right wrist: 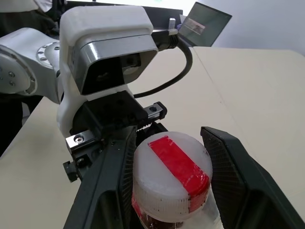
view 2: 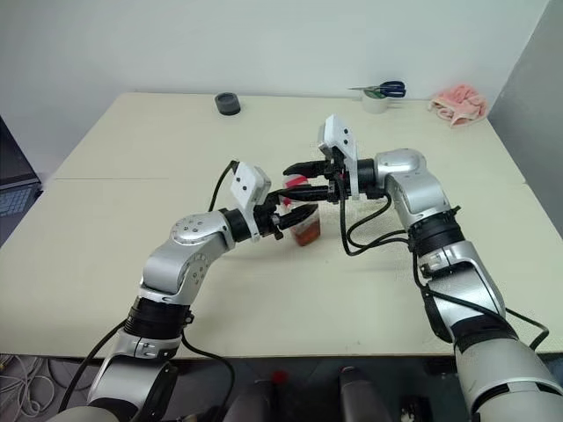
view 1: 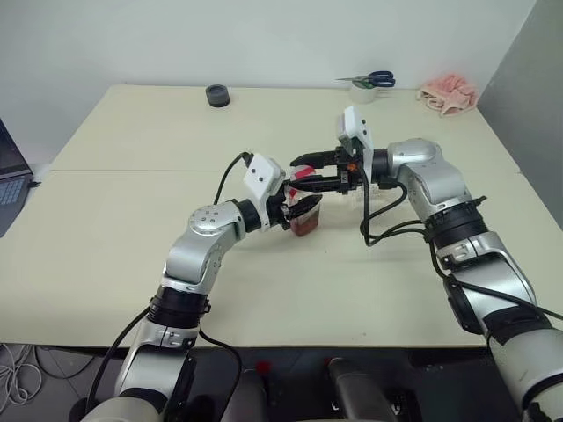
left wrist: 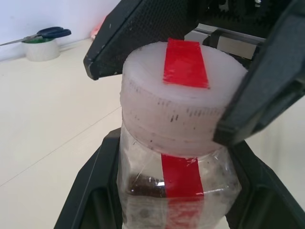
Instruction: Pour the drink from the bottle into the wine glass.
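The bottle [view 1: 306, 220] is a small clear plastic one, held upright just above the table's middle. My left gripper [view 1: 297, 211] is shut on its body from the left. A little reddish-brown drink [left wrist: 143, 187] shows low inside it. Its cap [right wrist: 171, 176] is white with a strip of red tape across the top. My right gripper [view 1: 299, 174] reaches in from the right, level, and its two black fingers [left wrist: 257, 105] sit against opposite sides of the cap. The wine glass is hidden from me.
At the table's far edge lie a black round object [view 1: 217, 95], scissors on a roll of tape [view 1: 369, 83] and a pink cloth [view 1: 449, 94]. A laptop [view 1: 9, 176] pokes in at the left edge. Black cables [view 1: 387, 224] hang under my right forearm.
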You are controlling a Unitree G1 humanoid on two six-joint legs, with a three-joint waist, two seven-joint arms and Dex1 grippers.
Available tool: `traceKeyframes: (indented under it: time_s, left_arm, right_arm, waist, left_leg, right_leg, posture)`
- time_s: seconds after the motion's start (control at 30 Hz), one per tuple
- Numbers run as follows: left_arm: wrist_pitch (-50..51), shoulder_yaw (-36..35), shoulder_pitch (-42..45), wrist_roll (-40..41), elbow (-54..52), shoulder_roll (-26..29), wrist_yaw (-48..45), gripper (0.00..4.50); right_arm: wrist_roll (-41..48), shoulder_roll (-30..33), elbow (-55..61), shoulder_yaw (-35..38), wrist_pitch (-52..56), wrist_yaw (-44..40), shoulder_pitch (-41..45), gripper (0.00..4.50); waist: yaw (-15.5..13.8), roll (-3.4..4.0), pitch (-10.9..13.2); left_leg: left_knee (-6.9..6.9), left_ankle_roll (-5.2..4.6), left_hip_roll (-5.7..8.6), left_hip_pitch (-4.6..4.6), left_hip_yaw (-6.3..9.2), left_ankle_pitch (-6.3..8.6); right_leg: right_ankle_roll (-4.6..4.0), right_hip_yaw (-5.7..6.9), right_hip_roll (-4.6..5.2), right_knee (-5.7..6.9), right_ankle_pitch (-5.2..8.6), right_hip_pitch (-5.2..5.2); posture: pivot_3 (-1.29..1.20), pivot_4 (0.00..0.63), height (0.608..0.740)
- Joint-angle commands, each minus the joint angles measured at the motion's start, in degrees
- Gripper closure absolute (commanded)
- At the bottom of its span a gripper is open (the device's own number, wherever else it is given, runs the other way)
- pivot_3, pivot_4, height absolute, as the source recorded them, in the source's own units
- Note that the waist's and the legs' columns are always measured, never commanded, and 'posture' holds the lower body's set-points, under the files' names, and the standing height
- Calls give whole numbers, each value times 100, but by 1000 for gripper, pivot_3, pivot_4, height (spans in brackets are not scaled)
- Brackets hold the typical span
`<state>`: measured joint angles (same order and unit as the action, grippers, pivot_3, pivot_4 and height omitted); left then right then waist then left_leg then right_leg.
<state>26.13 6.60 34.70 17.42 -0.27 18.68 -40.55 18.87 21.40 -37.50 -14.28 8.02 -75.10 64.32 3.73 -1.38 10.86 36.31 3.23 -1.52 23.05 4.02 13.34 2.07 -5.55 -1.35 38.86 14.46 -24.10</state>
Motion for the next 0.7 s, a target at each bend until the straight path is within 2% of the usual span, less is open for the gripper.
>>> traceKeyframes:
  time_s: [0.03,0.23,0.27,0.4,0.53,0.7]
  left_arm:
    - [-50,-276,19,164,-456,97,-2,2344]
    - [-62,-266,50,159,-397,72,10,2344]
    - [-56,-270,54,166,-384,63,0,2344]
    - [-80,-264,42,164,-324,26,-48,2344]
    - [-87,-221,68,138,-292,-34,-56,2344]
    - [-73,-155,184,124,-293,-130,-54,2344]
  right_arm:
    - [-200,363,-104,256,184,-78,56,2305]
    - [-202,466,377,446,327,66,-69,207]
    - [-241,486,494,459,335,114,-121,0]
    - [-131,584,1358,588,798,349,-410,0]
    - [61,724,2810,666,1529,682,-1008,0]
    - [32,481,4294,741,2697,2027,-1538,0]
  waist:
    - [-2,0,0]
    - [-36,2,1]
    - [-33,2,1]
    - [-31,4,2]
    - [-51,4,2]
    - [-44,3,2]
  left_leg:
    - [0,0,1,0,0,0]
    - [3,1,3,0,1,0]
    - [3,1,3,0,1,0]
    - [2,1,1,0,0,0]
    - [3,1,2,2,4,0]
    - [7,1,4,1,4,-1]
  right_leg:
    - [0,-1,2,0,0,0]
    - [0,0,4,3,0,0]
    - [0,0,4,3,0,0]
    - [0,-1,3,4,0,-2]
    - [0,1,4,4,0,-1]
    - [1,0,5,6,1,0]
  posture:
    - [0,150,740]
    - [0,150,740]
    - [0,150,740]
    - [0,150,740]
    - [0,150,740]
    - [0,150,740]
